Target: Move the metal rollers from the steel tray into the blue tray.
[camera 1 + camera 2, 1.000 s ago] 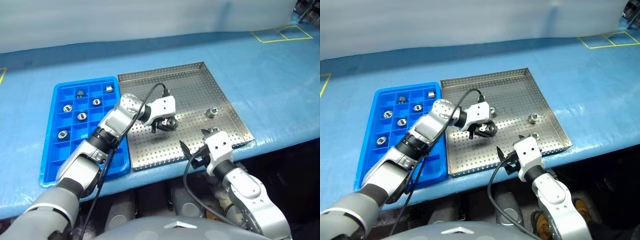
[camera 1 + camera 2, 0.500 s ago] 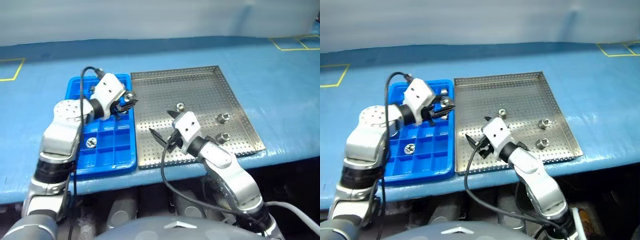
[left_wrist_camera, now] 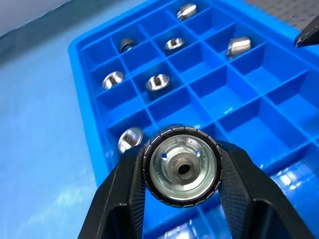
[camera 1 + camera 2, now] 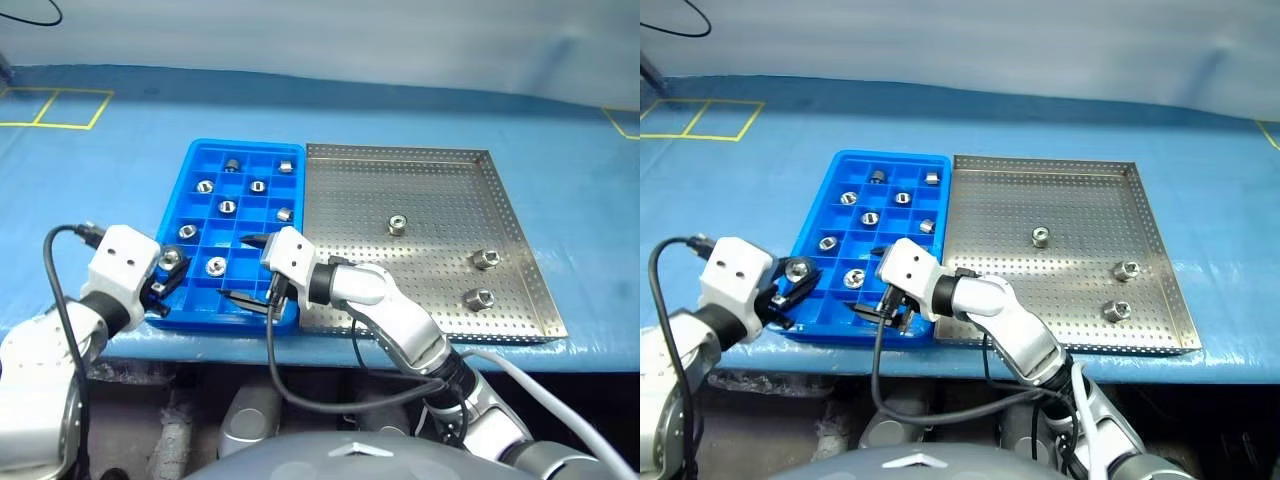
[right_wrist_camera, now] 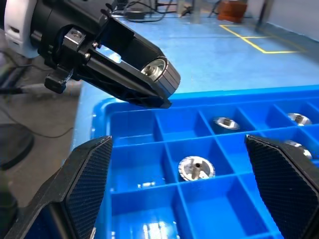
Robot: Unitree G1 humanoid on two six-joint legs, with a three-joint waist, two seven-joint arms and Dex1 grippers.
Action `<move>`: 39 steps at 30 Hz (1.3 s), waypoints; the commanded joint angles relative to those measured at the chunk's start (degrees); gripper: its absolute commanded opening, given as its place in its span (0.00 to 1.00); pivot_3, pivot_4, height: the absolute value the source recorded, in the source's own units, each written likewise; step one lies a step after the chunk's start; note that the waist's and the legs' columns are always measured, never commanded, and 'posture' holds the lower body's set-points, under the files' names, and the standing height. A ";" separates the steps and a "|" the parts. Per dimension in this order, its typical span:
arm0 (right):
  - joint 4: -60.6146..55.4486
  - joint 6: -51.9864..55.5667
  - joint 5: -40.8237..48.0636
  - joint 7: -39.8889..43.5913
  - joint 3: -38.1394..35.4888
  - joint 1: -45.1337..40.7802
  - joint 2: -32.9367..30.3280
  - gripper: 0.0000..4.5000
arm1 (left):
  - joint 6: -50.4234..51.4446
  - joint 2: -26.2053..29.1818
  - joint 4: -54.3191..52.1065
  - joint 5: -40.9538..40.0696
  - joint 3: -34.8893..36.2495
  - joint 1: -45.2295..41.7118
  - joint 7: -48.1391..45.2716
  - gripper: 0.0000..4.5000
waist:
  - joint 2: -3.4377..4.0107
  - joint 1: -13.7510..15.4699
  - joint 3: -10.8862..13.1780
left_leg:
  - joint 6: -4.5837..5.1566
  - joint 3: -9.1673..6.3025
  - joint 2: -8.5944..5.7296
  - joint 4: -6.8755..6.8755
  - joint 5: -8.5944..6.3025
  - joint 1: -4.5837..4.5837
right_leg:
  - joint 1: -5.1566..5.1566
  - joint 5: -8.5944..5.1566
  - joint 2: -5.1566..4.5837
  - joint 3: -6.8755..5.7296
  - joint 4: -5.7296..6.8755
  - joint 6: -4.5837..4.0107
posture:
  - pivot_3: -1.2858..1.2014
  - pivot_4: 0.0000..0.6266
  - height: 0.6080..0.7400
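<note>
One roller [image 3: 182, 166] between left jaws

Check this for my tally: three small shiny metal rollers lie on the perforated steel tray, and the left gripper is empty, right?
Not quite: the left gripper is shut on a small shiny metal roller, as the left wrist view shows. Three rollers do lie on the perforated steel tray.

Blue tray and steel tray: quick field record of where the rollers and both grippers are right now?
steel tray: three metal rollers on its floor
blue tray: eight rollers in compartments, e.g.
left gripper: shut on a roller, at the blue tray's near-left corner
right gripper: open, nothing held, over the blue tray's near row
</note>
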 commanded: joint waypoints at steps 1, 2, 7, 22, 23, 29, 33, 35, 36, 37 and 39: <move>0.72 -2.51 1.08 2.49 1.08 -1.76 1.53 1.00 | -1.87 -2.08 -3.34 0.27 2.69 2.59 3.44 0.39 | 0.00 1.11 0.00 | -0.01 -0.01 0.00 -0.01 0.00 0.02 | 0.00 -0.01 0.00 0.00 0.01 -0.01 | 0.71 0.24 1.00; 1.41 -2.79 1.10 3.23 1.54 -2.13 1.92 1.00 | -2.74 -2.66 -3.34 0.22 3.12 3.80 4.27 0.39 | 0.01 1.80 0.00 | -0.05 -0.06 0.00 -0.02 0.02 0.01 | -0.02 -0.01 0.02 -0.04 0.02 -0.02 | 0.72 0.24 1.00; 3.59 -4.06 0.98 5.71 2.55 -3.46 3.00 1.00 | -5.84 -4.26 -3.34 -1.52 4.38 6.46 7.13 0.39 | 0.00 5.57 0.00 | -0.13 -0.11 0.02 -0.17 0.04 0.01 | -0.09 -0.06 0.04 -0.10 0.01 -0.09 | 0.73 0.24 1.00; 2.19 -3.40 0.01 4.26 0.90 -1.91 2.11 1.00 | -7.31 -0.65 -0.02 -7.05 -2.43 -4.27 7.40 0.39 | 0.00 14.14 -0.01 | -0.57 -0.02 0.04 -0.26 -0.17 0.00 | -0.15 -0.20 0.48 -0.21 -0.05 -0.29 | 0.70 0.24 1.00; 2.06 -3.39 -0.04 4.04 0.81 -1.71 2.04 1.00 | -7.26 -0.09 1.13 -6.85 -3.45 -5.12 7.57 0.39 | 0.01 14.13 -0.01 | -0.63 -0.01 0.06 -0.27 -0.17 0.00 | -0.15 -0.22 0.52 -0.24 -0.04 -0.33 | 0.70 0.24 1.00; 1.07 -3.11 -0.27 2.30 0.05 -0.80 1.59 1.00 | -6.90 1.02 5.82 -6.72 -7.35 -8.52 8.09 0.39 | 0.00 13.66 -0.01 | -0.82 0.02 0.20 -0.36 -0.21 -0.06 | -0.13 -0.23 0.72 -0.24 0.05 -0.35 | 0.68 0.24 1.00; -0.33 -2.52 -0.11 1.09 -0.83 0.17 0.98 1.00 | -6.23 1.47 7.66 -6.95 -9.36 -8.73 7.94 0.39 | 0.00 13.14 -0.01 | -0.87 0.01 0.21 -0.42 -0.27 -0.09 | -0.12 -0.23 0.73 -0.24 0.01 -0.35 | 0.67 0.24 1.00; -1.23 -2.15 -0.04 0.69 -1.29 0.83 0.49 1.00 | -6.39 1.77 8.67 -7.21 -10.71 -8.52 7.47 0.39 | 0.00 12.75 -0.01 | -0.86 0.02 0.21 -0.42 -0.30 -0.09 | -0.12 -0.25 0.72 -0.24 -0.01 -0.37 | 0.67 0.24 1.00; -1.51 -2.00 0.01 0.60 -1.43 1.02 0.34 1.00 | -6.52 2.20 9.02 -7.25 -11.34 -8.44 7.28 0.39 | 0.00 12.51 -0.01 | -0.87 0.03 0.22 -0.42 -0.31 -0.09 | -0.13 -0.27 0.72 -0.25 -0.01 -0.39 | 0.66 0.24 1.00; -1.91 -1.88 0.02 0.55 -1.56 1.28 -0.01 1.00 | -6.52 3.07 9.41 -7.29 -12.32 -8.28 6.78 0.39 | 0.01 12.27 -0.01 | -0.87 0.03 0.23 -0.42 -0.31 -0.09 | -0.13 -0.28 0.73 -0.25 0.00 -0.41 | 0.66 0.24 1.00; -2.68 -1.62 -0.03 0.39 -1.74 1.69 -0.79 1.00 | -6.22 4.43 10.44 -7.02 -13.92 -8.23 6.47 0.39 | 0.01 11.66 -0.01 | -0.88 0.03 0.27 -0.43 -0.31 -0.09 | -0.12 -0.42 0.75 -0.25 0.00 -0.65 | 0.66 0.24 1.00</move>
